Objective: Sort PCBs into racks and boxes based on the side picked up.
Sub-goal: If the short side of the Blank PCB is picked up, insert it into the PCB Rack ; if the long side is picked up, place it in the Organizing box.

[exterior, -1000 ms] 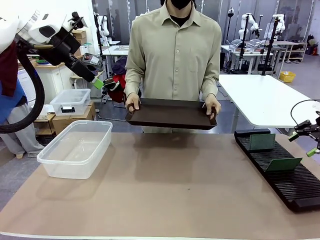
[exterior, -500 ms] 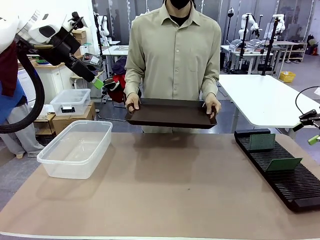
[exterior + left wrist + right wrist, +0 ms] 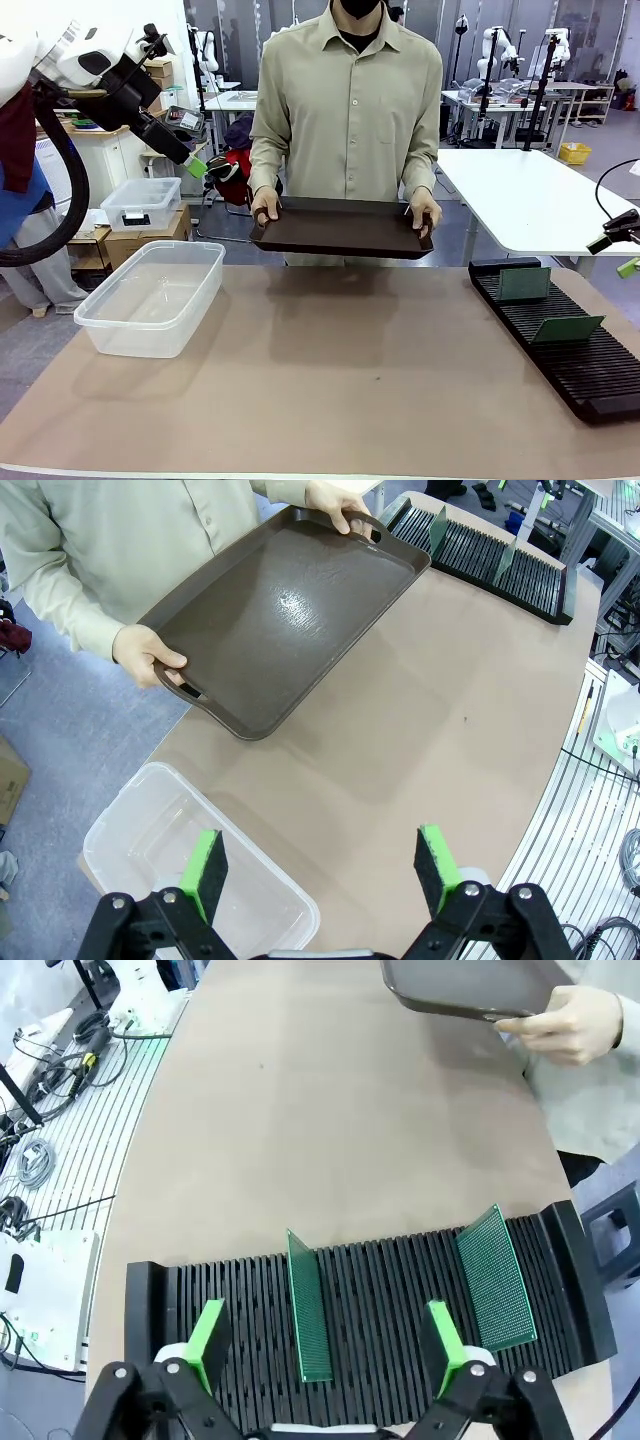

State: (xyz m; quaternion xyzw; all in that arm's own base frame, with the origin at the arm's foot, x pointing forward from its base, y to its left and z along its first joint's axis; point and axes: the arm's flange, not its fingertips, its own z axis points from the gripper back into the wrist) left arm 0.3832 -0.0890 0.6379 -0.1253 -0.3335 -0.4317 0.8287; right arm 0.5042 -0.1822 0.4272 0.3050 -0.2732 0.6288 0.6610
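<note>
Your left gripper (image 3: 320,865) is hanging open, empty, above the clear tub (image 3: 150,296). Person is holding a brown tray (image 3: 342,228) beyond it. Farther right, both PCBs (image 3: 308,1305) (image 3: 494,1278) are standing in the rack (image 3: 560,335); right gripper (image 3: 325,1345) is hovering open above. No legible writing.

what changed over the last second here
The right end effector rose and drew back toward the right edge, open and empty. Both PCBs stayed slotted in the rack; the left end effector, tray and tub stayed put.
</note>
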